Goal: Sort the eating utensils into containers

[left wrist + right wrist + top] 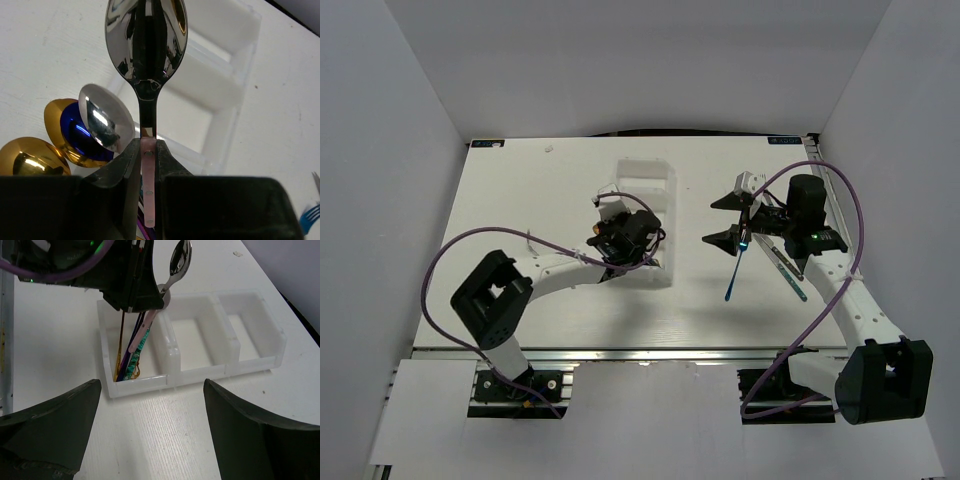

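From above, the left gripper (623, 238) is hovering over the translucent white plastic organiser tray (645, 175) at mid-frame; its jaws are not readable from here. Right of centre, the right gripper (732, 220) is holding its black fingers wide apart. A slim blue utensil (735, 270) is slanting down-left just below it, though contact cannot be judged. A teal-handled utensil (788, 270) is lying on the matte white table (520, 180) beside the right arm.

In the left wrist view, the dark fingers are pinching the flat, pale pink handle of a silver spoon (146, 40), whose mirror-polished oval bowl is standing upright at top centre. At lower left, rounded bowls are overlapping – a second silver bowl (106, 125), a glossy blue bowl (74, 132) and two gold bowls (55, 112) (27, 160). Blue fork tines (310, 216) are peeking in at the lower right edge.

In the right wrist view, the two broad matte black fingers are sitting spread at the bottom corners, with nothing between them. Beyond them the tray is lying across the middle – its leftmost compartment is holding a thin gold handle (121, 345) and a teal-patterned handle (135, 365), with the pinched spoon above it.
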{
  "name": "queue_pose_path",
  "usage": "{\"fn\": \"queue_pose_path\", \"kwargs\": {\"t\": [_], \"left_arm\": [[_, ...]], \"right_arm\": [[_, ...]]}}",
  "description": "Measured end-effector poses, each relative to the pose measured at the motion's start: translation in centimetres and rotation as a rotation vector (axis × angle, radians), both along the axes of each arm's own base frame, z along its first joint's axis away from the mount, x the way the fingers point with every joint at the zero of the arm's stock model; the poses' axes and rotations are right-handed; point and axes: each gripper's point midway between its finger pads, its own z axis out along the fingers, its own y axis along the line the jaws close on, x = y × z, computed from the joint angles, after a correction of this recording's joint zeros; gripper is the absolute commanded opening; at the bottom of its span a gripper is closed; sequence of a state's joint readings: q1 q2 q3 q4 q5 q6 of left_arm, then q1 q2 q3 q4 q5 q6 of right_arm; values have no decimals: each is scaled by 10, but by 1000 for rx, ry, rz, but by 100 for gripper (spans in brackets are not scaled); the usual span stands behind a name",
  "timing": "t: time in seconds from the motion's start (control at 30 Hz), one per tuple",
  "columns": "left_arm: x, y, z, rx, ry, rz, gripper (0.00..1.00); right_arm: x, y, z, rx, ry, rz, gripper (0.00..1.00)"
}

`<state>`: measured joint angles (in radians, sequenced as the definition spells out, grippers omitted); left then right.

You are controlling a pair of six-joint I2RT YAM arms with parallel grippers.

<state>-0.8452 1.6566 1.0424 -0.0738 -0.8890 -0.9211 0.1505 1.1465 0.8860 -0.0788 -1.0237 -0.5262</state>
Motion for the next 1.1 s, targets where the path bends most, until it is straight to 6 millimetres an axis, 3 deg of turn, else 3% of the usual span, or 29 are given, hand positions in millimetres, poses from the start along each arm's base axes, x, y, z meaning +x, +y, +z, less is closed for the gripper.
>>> {"fn": "queue_pose_path", "kwargs": {"t": [0.23,0.63,1.1], "left_arm": [[-6,-19,-2,50,-32,4,0],[-19,-32,-1,30,-48,-4,1],[-32,-31,-15,45,-17,-11,29]], "right_arm": [[0,0,0,2,1,4,89],[-1,1,-1,3,5,8,89],[0,1,-4,2,16,10,89]]}}
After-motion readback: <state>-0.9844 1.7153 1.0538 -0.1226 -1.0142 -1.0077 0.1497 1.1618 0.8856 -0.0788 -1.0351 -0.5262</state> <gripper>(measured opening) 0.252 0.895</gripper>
